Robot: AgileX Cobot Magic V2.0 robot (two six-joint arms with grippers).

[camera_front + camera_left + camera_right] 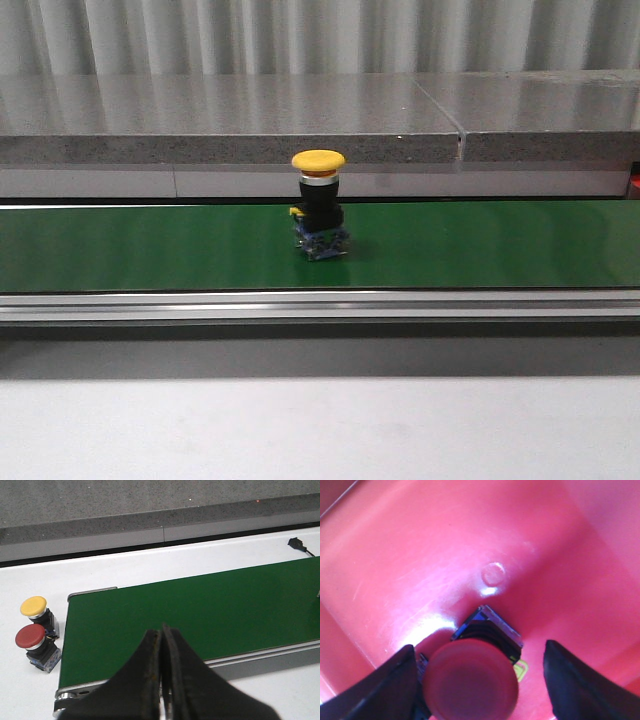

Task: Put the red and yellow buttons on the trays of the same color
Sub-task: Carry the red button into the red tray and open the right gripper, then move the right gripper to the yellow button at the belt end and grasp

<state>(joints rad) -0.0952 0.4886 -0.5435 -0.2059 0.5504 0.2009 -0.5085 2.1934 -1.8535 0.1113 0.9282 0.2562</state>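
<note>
Right pincer (477,680): we log its fingers spread wide around a red button (470,680) standing on the red tray (420,555) floor, so one placement looks done. Left pincer (161,680): closed, empty, above the green belt (200,615). Outstanding: a yellow button (318,205) on the belt, plus a yellow (35,609) and red pair (32,640) on the worktop (30,580).

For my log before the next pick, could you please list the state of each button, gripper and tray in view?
Yellow button on belt: upright on the green belt, untouched.
Yellow button beside belt: upright off the belt end.
Red button beside belt: upright, next to that yellow one.
Red button in tray: resting in the red tray.
Left gripper: shut, empty.
Right gripper: open around the tray's red button.
</note>
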